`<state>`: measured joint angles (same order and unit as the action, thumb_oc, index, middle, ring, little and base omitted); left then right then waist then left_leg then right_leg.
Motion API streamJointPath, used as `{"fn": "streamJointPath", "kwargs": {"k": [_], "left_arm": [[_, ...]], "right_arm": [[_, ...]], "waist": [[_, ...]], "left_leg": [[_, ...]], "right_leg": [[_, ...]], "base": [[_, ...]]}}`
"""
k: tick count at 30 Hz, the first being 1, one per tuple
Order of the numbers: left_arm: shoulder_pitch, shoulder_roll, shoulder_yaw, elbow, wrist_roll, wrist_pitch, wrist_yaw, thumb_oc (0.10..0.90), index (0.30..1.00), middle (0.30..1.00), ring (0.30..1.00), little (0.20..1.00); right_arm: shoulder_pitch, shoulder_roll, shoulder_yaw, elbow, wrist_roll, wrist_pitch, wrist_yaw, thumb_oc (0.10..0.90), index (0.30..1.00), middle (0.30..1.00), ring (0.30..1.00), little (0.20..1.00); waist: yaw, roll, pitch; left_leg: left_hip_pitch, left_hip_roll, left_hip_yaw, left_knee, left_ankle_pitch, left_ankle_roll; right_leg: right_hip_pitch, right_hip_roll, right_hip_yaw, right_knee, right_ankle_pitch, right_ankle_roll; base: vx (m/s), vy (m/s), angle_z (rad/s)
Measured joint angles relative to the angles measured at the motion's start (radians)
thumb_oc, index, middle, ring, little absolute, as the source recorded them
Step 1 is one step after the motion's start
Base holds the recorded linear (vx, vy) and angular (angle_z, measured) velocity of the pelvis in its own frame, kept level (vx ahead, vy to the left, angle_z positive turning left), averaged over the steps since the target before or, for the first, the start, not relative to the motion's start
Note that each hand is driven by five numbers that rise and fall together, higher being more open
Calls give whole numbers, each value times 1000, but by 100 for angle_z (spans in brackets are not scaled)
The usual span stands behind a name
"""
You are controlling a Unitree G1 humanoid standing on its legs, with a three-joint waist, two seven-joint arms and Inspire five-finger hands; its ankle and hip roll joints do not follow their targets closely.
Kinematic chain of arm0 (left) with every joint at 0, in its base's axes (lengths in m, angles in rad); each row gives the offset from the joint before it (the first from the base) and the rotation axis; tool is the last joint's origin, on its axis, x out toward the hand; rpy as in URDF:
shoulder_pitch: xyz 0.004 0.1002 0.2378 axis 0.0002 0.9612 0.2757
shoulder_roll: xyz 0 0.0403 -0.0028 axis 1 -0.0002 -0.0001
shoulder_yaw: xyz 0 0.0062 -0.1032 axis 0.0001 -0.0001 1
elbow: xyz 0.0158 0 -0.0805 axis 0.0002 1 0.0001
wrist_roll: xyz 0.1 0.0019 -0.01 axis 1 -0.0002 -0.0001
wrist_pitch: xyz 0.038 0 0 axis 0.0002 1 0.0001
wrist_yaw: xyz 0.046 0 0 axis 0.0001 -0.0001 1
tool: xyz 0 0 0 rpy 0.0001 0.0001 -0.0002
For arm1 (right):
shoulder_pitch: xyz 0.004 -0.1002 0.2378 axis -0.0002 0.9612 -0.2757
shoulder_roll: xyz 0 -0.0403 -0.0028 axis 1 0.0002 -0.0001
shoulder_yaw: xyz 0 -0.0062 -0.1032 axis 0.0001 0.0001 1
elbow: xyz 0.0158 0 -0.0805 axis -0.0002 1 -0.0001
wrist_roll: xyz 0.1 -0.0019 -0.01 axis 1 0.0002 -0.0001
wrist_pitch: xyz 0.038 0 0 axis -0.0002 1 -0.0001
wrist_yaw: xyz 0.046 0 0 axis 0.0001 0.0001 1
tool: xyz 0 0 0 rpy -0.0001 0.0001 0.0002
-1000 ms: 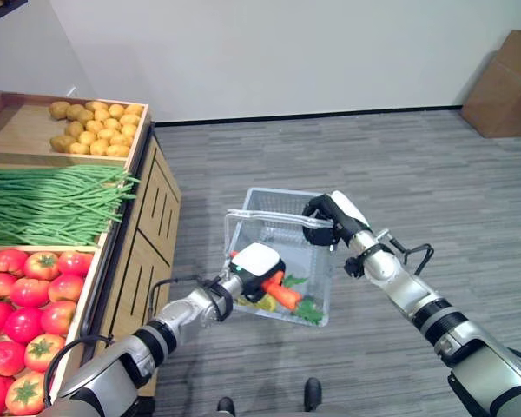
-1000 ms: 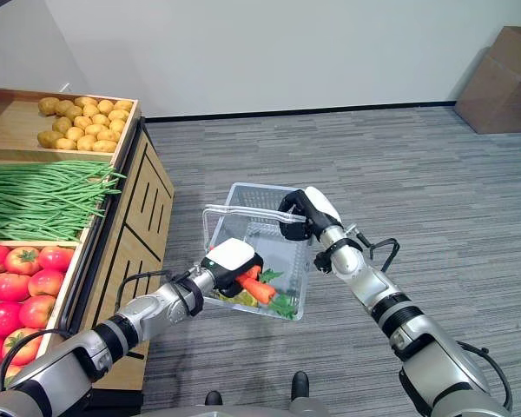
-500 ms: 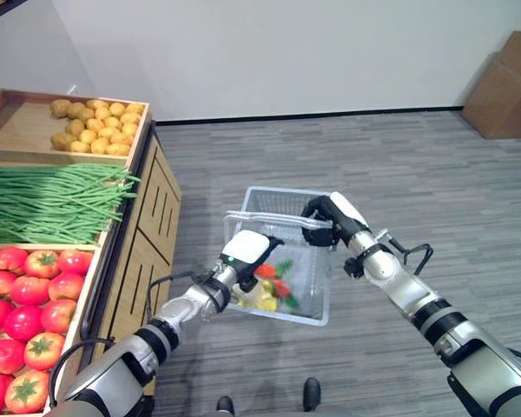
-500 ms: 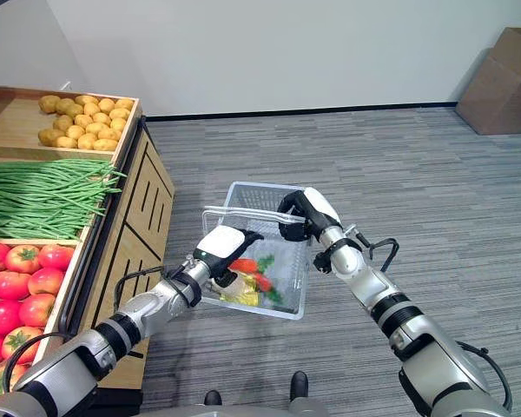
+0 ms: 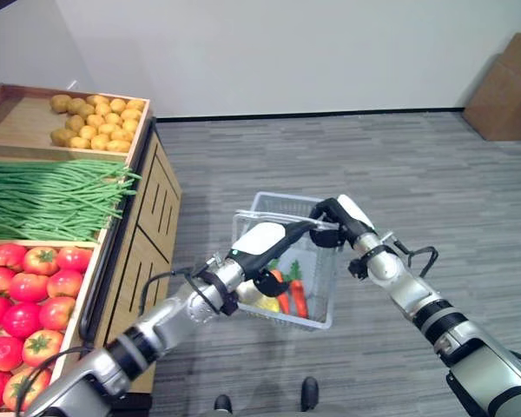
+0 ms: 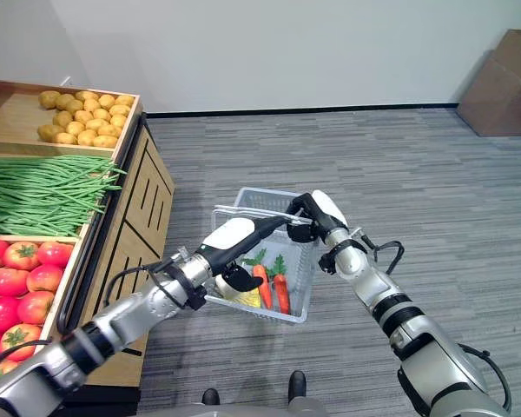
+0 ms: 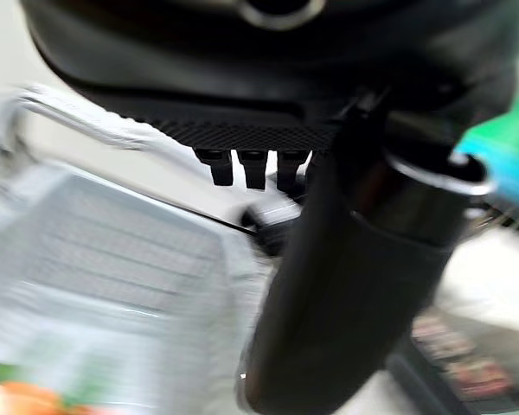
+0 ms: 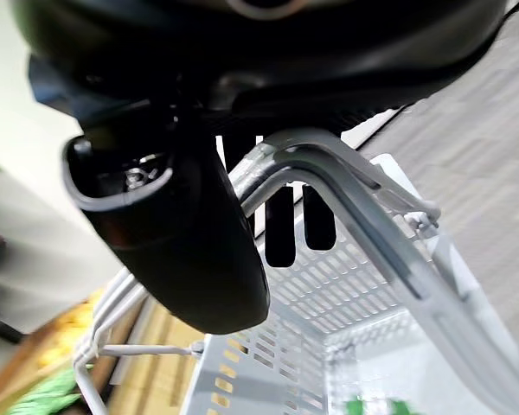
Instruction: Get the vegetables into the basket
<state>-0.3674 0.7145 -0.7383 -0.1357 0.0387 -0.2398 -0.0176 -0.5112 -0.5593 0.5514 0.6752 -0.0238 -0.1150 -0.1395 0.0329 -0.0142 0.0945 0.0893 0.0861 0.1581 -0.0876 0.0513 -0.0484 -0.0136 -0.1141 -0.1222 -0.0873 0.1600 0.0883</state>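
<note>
A light grey plastic basket (image 5: 324, 276) hangs above the floor, and my right hand (image 5: 333, 212) is shut on its handle (image 8: 355, 194), fingers curled round the bar. Inside lie two carrots (image 5: 297, 298) with green tops and a pale yellow vegetable (image 5: 252, 299). My left hand (image 5: 260, 240) hovers over the basket's near left side, open, its straight fingers (image 7: 251, 164) stretched toward the handle and holding nothing. Its thumb (image 7: 346, 285) hangs down over the basket's contents.
A wooden produce stand (image 5: 143, 234) runs along the left with potatoes (image 5: 91, 124), green beans (image 5: 52, 200) and tomatoes (image 5: 26, 295). A cardboard box (image 5: 504, 87) stands at the far right wall. Grey carpet (image 5: 373, 165) spreads around the basket.
My left hand let go of a carrot into the basket, then rose and stretched its fingers toward the handle. The basket shifted slightly in my right hand.
</note>
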Motion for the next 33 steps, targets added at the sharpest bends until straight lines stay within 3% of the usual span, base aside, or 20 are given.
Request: {"fn": "streamJointPath", "kwargs": {"k": [3, 7, 10, 16, 17, 18, 22, 25, 26, 27, 28, 33], "left_arm": [[8, -10, 19, -45, -316, -25, -94, 900, 1000, 1000, 1000, 1000], [93, 44, 45, -43, -568, -1, -183, 900, 1000, 1000, 1000, 1000], [206, 62, 84, 9, -641, 20, -193, 900, 1000, 1000, 1000, 1000], [341, 163, 111, 138, -640, 83, -213, 900, 1000, 1000, 1000, 1000], [385, 141, 129, 219, -624, 78, -237, 900, 1000, 1000, 1000, 1000], [421, 58, 165, 351, -596, 71, -245, 900, 1000, 1000, 1000, 1000], [499, -141, 263, 737, -464, 105, -212, 900, 1000, 1000, 1000, 1000], [560, -179, 275, 850, -371, 141, -198, 900, 1000, 1000, 1000, 1000], [579, -248, 341, 953, -325, 111, -189, 900, 1000, 1000, 1000, 1000], [543, -383, 512, 1151, -269, 84, -134, 900, 1000, 1000, 1000, 1000], [517, -430, 566, 1244, -254, 95, -91, 900, 1000, 1000, 1000, 1000], [413, -466, 616, 1410, -48, 81, -17, 900, 1000, 1000, 1000, 1000]], "right_arm": [[14, 18, -6, 105, -8, 9, 1, 400, 300, 300, 300, 300], [60, 29, -31, 181, -41, 11, 3, 400, 300, 300, 300, 300], [132, 7, -81, 182, -51, 14, 4, 400, 300, 300, 300, 300], [241, -35, -158, 177, -58, 14, 7, 400, 300, 300, 300, 300], [274, -41, -190, 178, -62, 11, 7, 400, 300, 300, 300, 300], [312, -41, -226, 178, -63, 9, 6, 400, 300, 300, 300, 300], [399, -22, -313, 207, -60, -6, 6, 400, 300, 300, 300, 300], [439, -19, -355, 263, -57, -2, -1, 400, 300, 300, 300, 300], [464, -7, -393, 285, -57, -17, -7, 400, 300, 300, 300, 300], [503, 13, -450, 328, -56, -24, -23, 400, 300, 300, 300, 300], [517, 22, -454, 369, -56, -18, -23, 400, 300, 300, 300, 300], [570, 79, -497, 466, -54, -14, -36, 400, 300, 300, 300, 300]], "waist": [[18, 0, 0], [11, 5, -1], [7, 12, 1], [2, 27, -1], [3, 32, -1], [3, 40, -6], [-3, 45, -9], [-5, 43, -8], [-3, 37, -9], [5, 42, -26], [8, 44, -30], [-7, 46, -51]], "left_leg": [[7, -3, -6, 0, 0, 0], [8, -2, -7, 0, 2, -2], [8, -1, -7, 0, 2, -2], [7, 0, -12, 0, 1, -2], [7, -1, -13, 0, 2, -2], [8, -2, -14, 0, 1, -3], [5, 0, -16, -1, 0, -4], [-2, -2, -24, -1, 0, -3], [-10, -2, -28, 0, 0, -4], [-7, -6, -35, 0, -3, -3], [-9, -6, -38, 0, -3, -3], [-15, -4, -39, 0, -7, 3]], "right_leg": [[8, -3, -1, 0, -2, 0], [9, -2, -2, 0, -4, -5], [9, -1, -2, -1, -5, -6], [12, -1, -10, -4, -6, -7], [13, -2, -11, -2, -6, -7], [15, -3, -11, -3, -8, -5], [13, -2, -14, -4, -20, -2], [11, -3, -22, -3, -21, -2], [9, -5, -25, -1, -23, 0], [14, -9, -32, -3, -27, 1], [16, -10, -38, -2, -28, 0], [9, -8, -37, -1, -27, -1]], "base": [[-17, 5, 6], [0, 0, 0], [0, 0, 0], [-6, 1, 2], [0, 0, 0], [0, 0, 0], [-3, 0, 1], [-29, -1, 8], [-11, 8, 16], [-12, 6, 18], [-6, 1, 18], [-4, 1, -2]]}}
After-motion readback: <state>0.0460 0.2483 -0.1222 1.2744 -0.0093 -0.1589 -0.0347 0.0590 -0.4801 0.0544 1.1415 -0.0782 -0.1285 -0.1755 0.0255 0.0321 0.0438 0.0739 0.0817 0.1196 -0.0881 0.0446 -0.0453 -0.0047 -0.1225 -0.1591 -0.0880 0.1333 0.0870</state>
